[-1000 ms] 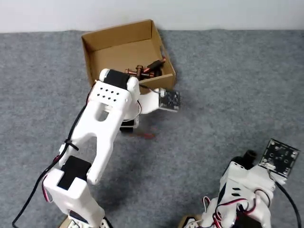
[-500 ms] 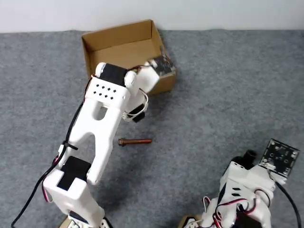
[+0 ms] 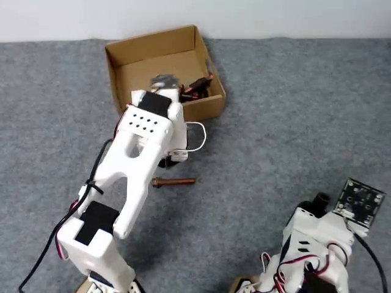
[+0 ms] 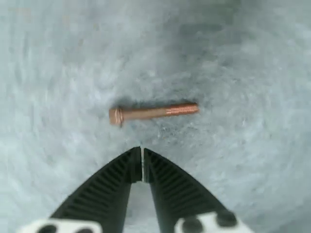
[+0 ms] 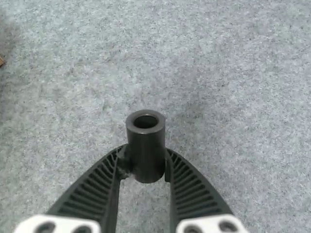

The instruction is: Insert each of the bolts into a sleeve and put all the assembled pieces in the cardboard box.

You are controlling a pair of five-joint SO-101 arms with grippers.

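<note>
High view, from above: looks onto a grey felt-covered desk [image 3: 293,110], spread edge to edge under both arms. Next in size, finds the white left arm [image 3: 137,159], stretched from the near edge toward the cardboard box [image 3: 204,108], wrist hanging just in front of the box's near wall. Places the box near the far edge of the desk, open at the top, turned a little askew to that edge. Catches the right arm [image 3: 317,244] folded low at the near right corner, well apart from the box. Inside the box, against its near right corner, picks out a small heap of assembled pieces [image 3: 198,87], copper and black; cannot count them. On the felt just beside the left arm, on the near side of its wrist, finds one copper bolt [image 3: 174,181] lying flat, head to the left, touching nothing.

Left wrist view: shows the left jaws closed, black ribbed tips together but for a hairline slit, gripping nothing. Puts the same bolt [image 4: 153,112] just past the tips, lying crosswise on the felt, apart from them.

Right wrist view: shows the right jaws clamped on a black sleeve [image 5: 146,145], gripped at the end nearer the wrist, hollow end open toward the camera, above bare felt.
</note>
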